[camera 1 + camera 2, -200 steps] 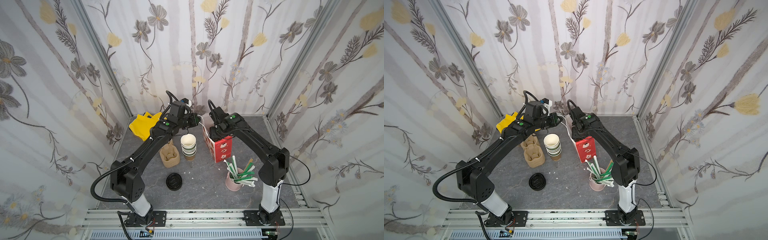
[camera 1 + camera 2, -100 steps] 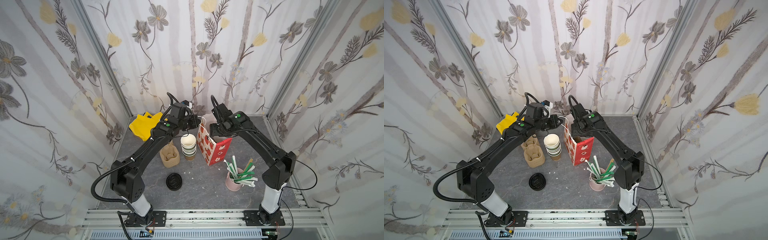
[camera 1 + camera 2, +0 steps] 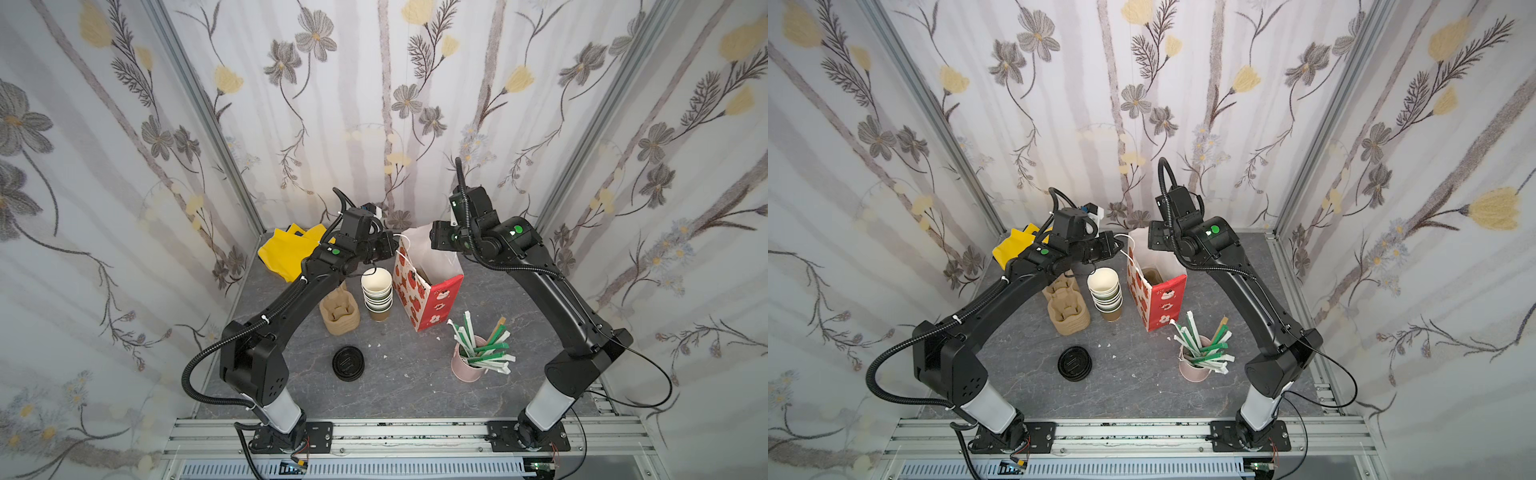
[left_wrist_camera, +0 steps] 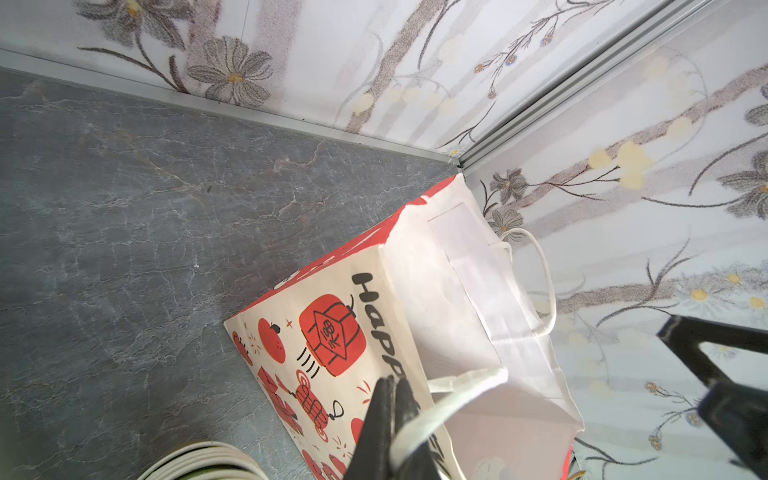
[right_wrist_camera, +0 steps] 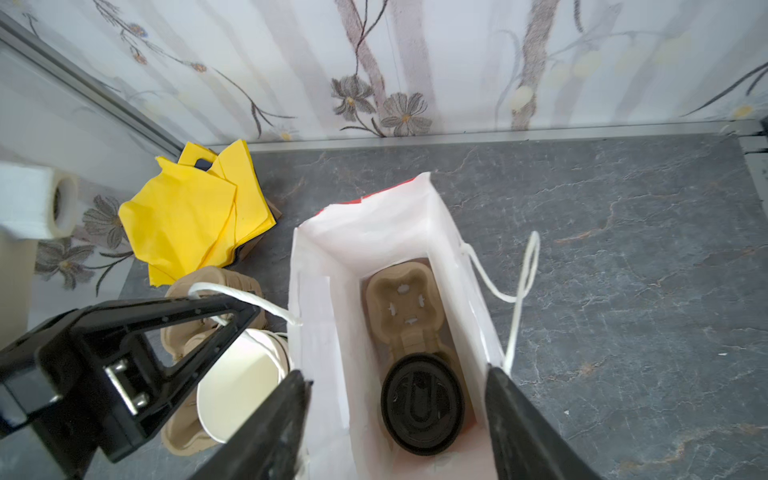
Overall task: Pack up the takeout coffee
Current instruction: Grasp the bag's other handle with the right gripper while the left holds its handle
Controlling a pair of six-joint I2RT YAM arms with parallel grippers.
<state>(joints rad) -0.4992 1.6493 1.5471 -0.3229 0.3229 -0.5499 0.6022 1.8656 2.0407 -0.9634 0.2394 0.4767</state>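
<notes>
White cord handle (image 4: 436,409) is pinched in the closed left gripper (image 4: 395,399) at the paper bag's (image 3: 428,286) nine o'clock, likely keeping its mouth spread. Right gripper (image 5: 397,372) hangs above, jaws wide, empty. Only the right wrist view shows the takeout coffee (image 5: 422,409) seated in the pulp carrier (image 5: 403,307) inside.

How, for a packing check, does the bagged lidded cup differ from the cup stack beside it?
The takeout coffee wears a black lid; the cup stack is lidless, its top cup white inside. The takeout coffee sits in a pulp carrier inside the paper bag; the cup stack stands on the table outside it. The takeout coffee is one cup; the cup stack is several nested. Both stand upright.
</notes>
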